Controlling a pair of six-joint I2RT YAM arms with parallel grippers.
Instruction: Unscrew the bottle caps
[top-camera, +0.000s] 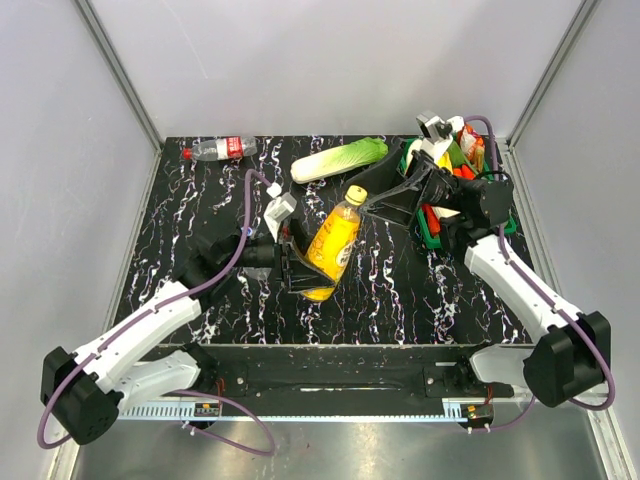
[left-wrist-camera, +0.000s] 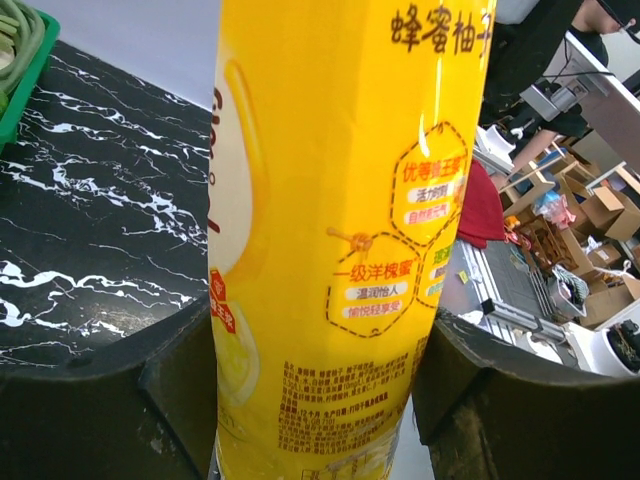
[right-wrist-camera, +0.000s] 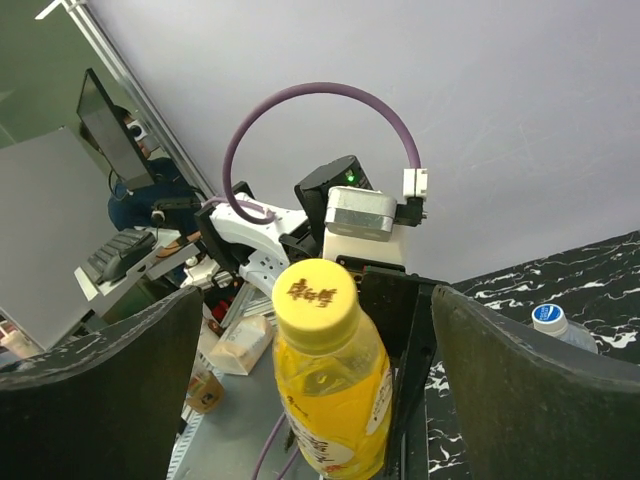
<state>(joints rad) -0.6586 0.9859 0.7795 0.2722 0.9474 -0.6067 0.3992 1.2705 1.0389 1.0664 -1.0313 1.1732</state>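
Note:
My left gripper (top-camera: 300, 268) (left-wrist-camera: 315, 385) is shut on the lower body of the orange-juice bottle (top-camera: 333, 243) (left-wrist-camera: 340, 220) and holds it tilted above the table, neck toward the back right. Its yellow cap (top-camera: 355, 193) (right-wrist-camera: 315, 293) is on. My right gripper (top-camera: 374, 203) (right-wrist-camera: 315, 325) is open, with one jaw on each side of the cap and clear of it. The red-label bottle (top-camera: 225, 148) lies at the back left with its red cap (top-camera: 187, 154) on. A white cap with a blue mark (right-wrist-camera: 549, 318) tops a clear bottle at the right edge of the right wrist view.
A green-white cabbage (top-camera: 340, 160) lies at the back centre. A green basket (top-camera: 428, 238) full of toy food stands at the back right, under my right arm; its corner also shows in the left wrist view (left-wrist-camera: 22, 60). Grey walls close in the black marbled table (top-camera: 400, 290).

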